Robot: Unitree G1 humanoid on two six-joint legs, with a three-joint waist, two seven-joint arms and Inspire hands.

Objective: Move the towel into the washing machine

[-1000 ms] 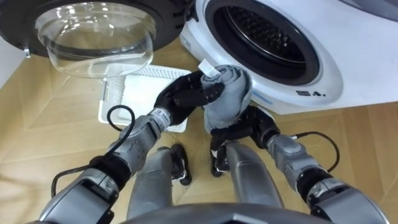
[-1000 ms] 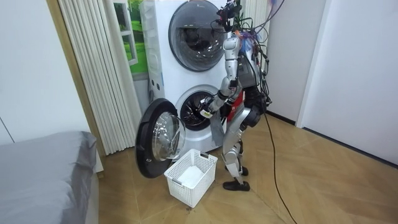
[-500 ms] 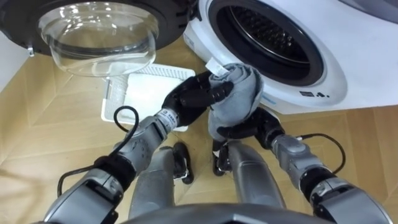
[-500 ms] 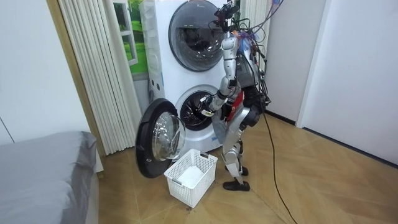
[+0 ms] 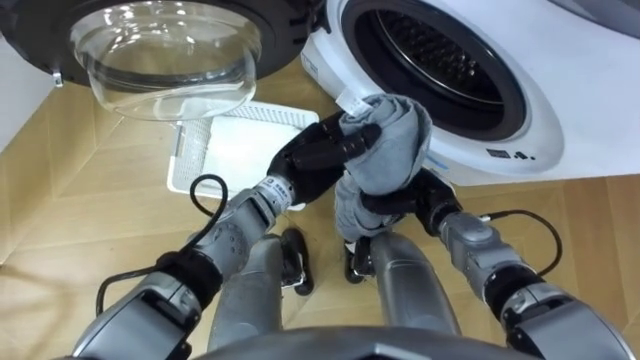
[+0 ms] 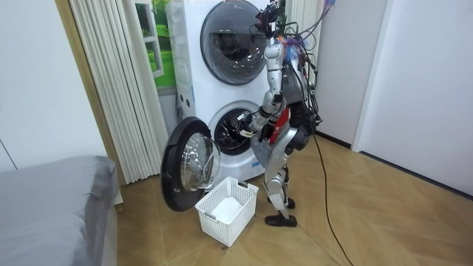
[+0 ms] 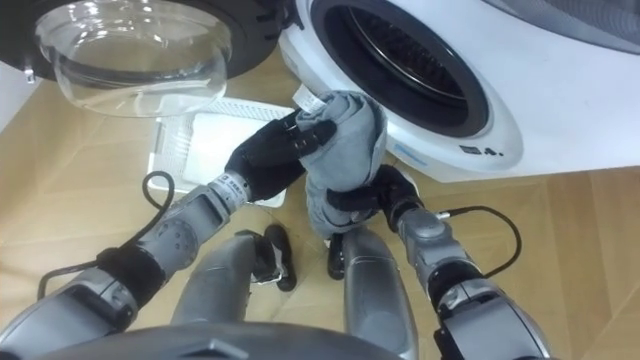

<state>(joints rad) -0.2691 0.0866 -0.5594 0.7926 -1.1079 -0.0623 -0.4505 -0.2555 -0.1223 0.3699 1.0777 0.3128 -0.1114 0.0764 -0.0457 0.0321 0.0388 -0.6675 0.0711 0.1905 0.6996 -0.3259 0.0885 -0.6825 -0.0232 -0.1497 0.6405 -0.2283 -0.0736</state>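
the left robot hand [image 5: 315,158] curls round the top of a bunched grey towel [image 5: 392,150]; the right robot hand [image 5: 415,195] clasps it from below. just beyond both is the washing machine [image 5: 520,120], its drum open. its glass door [image 5: 170,50] stands open to the left of the left robot hand, with a white basket [image 5: 225,150] on the floor below that hand.

Lighting is bright, even and diffuse. Highlights glare on the door glass [image 5: 165,50]. Shadows on the floor [image 5: 80,200] are soft and faint.
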